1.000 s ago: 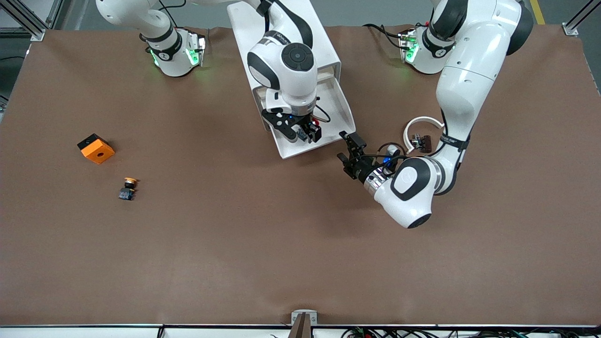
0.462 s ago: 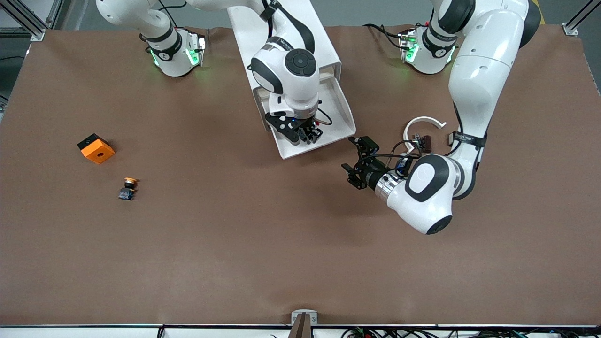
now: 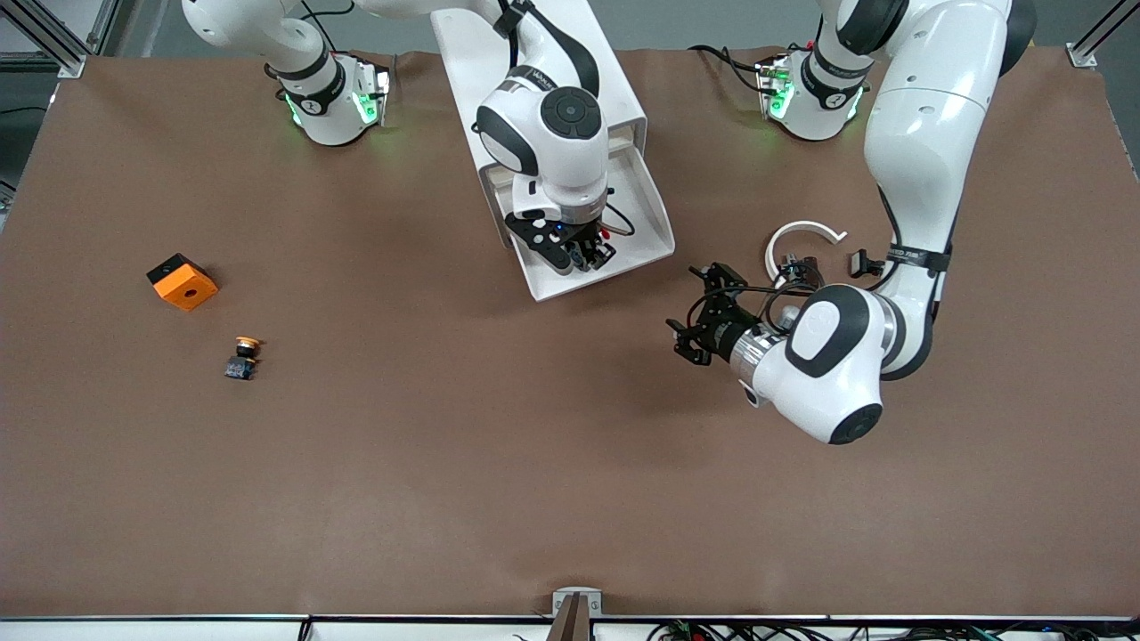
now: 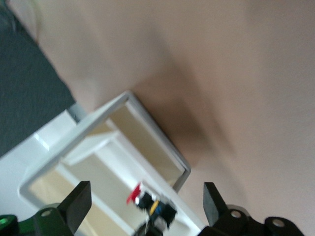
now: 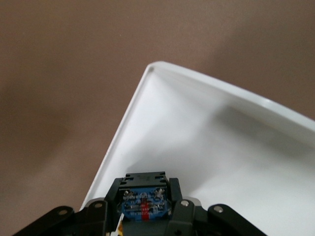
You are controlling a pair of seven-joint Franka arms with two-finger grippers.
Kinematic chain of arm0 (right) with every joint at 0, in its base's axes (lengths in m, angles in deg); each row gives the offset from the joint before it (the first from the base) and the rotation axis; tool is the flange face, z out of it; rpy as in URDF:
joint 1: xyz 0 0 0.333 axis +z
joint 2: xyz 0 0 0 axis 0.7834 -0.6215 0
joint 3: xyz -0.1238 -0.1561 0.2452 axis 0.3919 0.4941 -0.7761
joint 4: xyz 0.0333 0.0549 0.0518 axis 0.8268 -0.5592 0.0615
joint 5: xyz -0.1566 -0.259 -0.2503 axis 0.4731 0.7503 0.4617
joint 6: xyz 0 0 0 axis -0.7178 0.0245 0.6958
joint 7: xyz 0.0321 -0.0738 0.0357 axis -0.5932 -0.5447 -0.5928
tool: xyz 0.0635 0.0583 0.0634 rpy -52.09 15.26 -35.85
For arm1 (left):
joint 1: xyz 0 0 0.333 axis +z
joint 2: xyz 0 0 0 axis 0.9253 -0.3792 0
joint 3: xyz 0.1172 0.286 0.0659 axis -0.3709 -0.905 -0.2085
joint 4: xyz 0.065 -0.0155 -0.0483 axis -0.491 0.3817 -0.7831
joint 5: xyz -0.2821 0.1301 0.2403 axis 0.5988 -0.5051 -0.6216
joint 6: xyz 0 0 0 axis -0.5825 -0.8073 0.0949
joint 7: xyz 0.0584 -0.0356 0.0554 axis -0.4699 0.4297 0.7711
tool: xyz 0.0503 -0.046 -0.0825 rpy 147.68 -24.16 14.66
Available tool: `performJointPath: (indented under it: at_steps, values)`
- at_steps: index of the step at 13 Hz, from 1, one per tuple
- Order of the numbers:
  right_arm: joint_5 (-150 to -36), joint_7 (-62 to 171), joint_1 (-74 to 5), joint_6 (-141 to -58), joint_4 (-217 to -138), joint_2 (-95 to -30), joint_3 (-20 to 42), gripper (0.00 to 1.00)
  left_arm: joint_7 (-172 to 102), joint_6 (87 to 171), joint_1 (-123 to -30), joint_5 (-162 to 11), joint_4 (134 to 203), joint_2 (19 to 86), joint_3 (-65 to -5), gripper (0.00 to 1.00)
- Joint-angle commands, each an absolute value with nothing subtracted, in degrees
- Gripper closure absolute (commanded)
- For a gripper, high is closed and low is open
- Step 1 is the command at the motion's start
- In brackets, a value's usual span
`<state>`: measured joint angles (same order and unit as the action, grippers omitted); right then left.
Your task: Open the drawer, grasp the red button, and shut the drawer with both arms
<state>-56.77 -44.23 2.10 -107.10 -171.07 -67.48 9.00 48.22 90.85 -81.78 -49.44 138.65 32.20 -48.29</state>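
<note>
Front view: my right gripper [image 3: 583, 256] is working inside the open drawer [image 3: 648, 233] of the white cabinet [image 3: 463, 53], and its fingers are now clamping the button [image 3: 595, 252], having narrowed within the last second. The grab step is probably complete. My left gripper [image 3: 705, 312] is backing away from the drawer's corner, over bare table [image 3: 445, 463], jaws wide and empty.

Left wrist view: the red-capped button is sitting inside the drawer, near its front rim.

Right wrist view: the button's bluish base [image 5: 143, 200] is sitting between my fingers [image 5: 179, 209], above the drawer floor.

Right end effector [image 3: 583, 255] clamped, left end effector [image 3: 704, 312] spread
</note>
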Motion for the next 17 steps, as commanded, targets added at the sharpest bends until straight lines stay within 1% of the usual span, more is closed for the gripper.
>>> performJointPath:
  at_steps: [1, 3, 6, 8, 10, 12, 14, 16, 17]
  values:
    - [-60.8, -36.9, -1.8, -99.0, -164.9, -67.2, 8.9, 1.0, 40.3, 92.4, -82.1, -54.0, 138.9, 34.5, -48.8, 0.0]
    - [-63.5, -27.8, -6.5, -92.0, -161.8, -65.1, 9.2, 1.0, 34.0, 94.6, -82.2, -56.6, 138.9, 35.6, -48.9, 0.0]
    - [-63.4, -10.4, -14.1, -85.5, -162.3, -62.0, 9.5, 1.0, 24.6, 98.1, -82.3, -62.6, 139.0, 37.4, -49.0, 0.0]
    - [-63.0, 0.3, -20.5, -85.1, -165.5, -60.1, 9.6, 1.0, 18.4, 99.6, -82.5, -64.9, 139.0, 38.9, -49.2, 0.0]
    - [-62.6, 11.7, -26.4, -87.2, -170.0, -58.6, 9.6, 1.0, 11.6, 101.2, -82.8, -69.5, 139.1, 40.7, -49.1, 0.0]
    - [-61.1, 18.2, -30.4, -91.8, -174.7, -58.2, 9.6, 1.0, 7.5, 103.5, -84.1, -74.2, 139.3, 41.6, -48.7, 0.0]
    - [-58.3, 22.7, -33.1, -98.4, -179.6, -58.1, 9.6, 1.0, 6.6, 110.1, -84.7, -77.6, 139.6, 41.5, -48.4, 0.0]
    - [-57.8, 26.8, -35.4, -103.6, -183.1, -58.2, 9.6, 1.0, 6.6, 115.8, -86.5, -81.5, 140.3, 40.8, -48.1, 0.0]
    - [-57.8, 27.9, -37.1, -105.9, -184.5, -58.4, 9.6, 1.0, 6.9, 116.4, -86.5, -81.5, 140.5, 40.8, -48.0, 0.0]
